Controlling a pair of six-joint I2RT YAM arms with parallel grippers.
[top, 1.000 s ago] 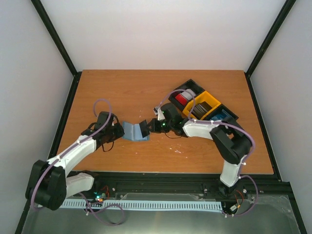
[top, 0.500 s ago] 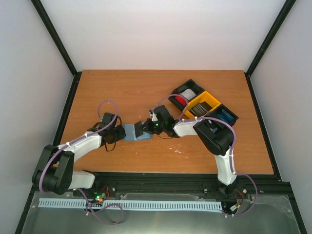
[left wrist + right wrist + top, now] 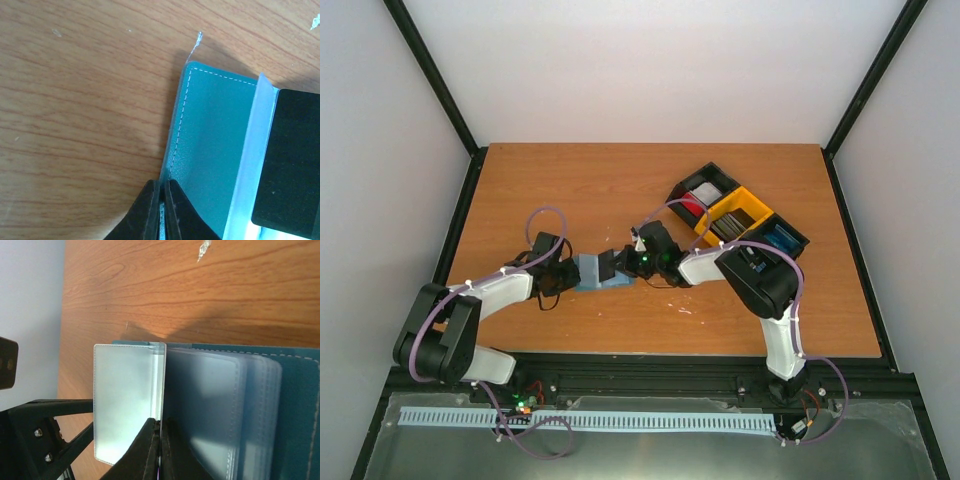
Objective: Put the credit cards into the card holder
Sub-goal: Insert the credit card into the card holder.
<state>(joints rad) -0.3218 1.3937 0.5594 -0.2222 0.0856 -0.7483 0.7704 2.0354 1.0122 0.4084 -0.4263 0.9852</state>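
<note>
The card holder lies open, long axis left-right; left jaws pinch its cover, right jaws its pocket.

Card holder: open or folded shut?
Open: the card holder lies spread, a clear pocket pinched and held up by the right end effector.

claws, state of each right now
Left claw: closed on the edge of the flat blue-grey folding card holder.
Right claw: closed on its clear plastic pocket.
</note>
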